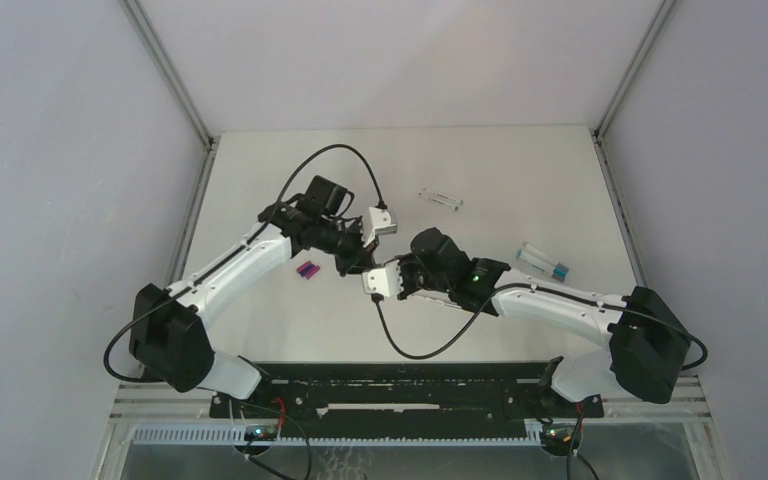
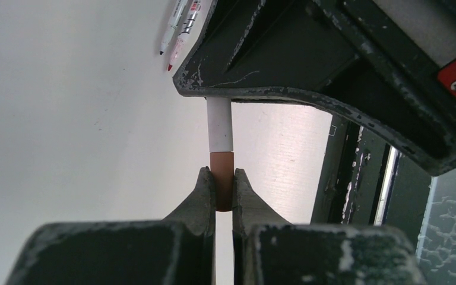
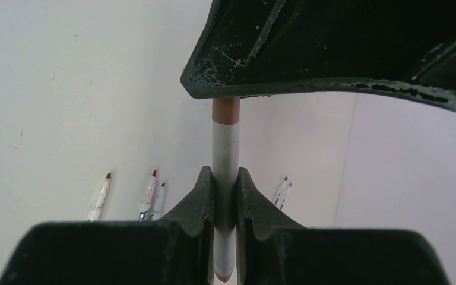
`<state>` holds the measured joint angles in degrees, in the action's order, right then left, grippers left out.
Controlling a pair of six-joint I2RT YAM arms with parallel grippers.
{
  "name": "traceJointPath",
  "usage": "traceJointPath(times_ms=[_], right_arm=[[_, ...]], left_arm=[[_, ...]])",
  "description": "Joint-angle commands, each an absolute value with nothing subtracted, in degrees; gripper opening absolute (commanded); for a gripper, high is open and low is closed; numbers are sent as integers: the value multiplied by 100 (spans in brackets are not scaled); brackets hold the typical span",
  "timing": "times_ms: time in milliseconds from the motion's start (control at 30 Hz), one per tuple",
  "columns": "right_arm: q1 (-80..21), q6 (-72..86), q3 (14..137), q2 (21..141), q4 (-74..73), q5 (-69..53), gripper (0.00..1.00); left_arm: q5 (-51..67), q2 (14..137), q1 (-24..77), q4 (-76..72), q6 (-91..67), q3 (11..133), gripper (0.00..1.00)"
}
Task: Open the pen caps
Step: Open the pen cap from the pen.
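The two arms meet over the middle of the table, holding one white pen between them. My left gripper (image 2: 224, 173) (image 1: 358, 255) is shut on the pen's orange-brown cap (image 2: 222, 178). The cap still sits against the white barrel (image 2: 219, 124). My right gripper (image 3: 225, 172) (image 1: 388, 275) is shut on that barrel (image 3: 225, 148). In the right wrist view the cap (image 3: 225, 111) runs up under the left gripper's dark fingers (image 3: 332, 53). The pen's other end pokes out behind the right jaws.
Three loose caps, one dark purple and two magenta (image 1: 307, 270), lie left of the grippers. Uncapped pens lie at the back (image 1: 441, 198) and to the right (image 1: 543, 260); the right wrist view shows more pens (image 3: 148, 193) (image 3: 281, 191). Black cables loop around both wrists.
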<state>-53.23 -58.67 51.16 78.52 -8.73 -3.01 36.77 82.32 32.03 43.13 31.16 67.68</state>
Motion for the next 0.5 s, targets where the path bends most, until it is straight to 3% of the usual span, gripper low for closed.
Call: traceJointPath(times_ms=[0,467], right_arm=[[-5261,-6168,4972,7623,-872,231,0],[-5040,-5996,5055,7500,-1316,-324,0]], left_arm=[[3997,8243,3029,4767,3245,6989,0],[3686,8046,2900,4423,3155,6782,0]])
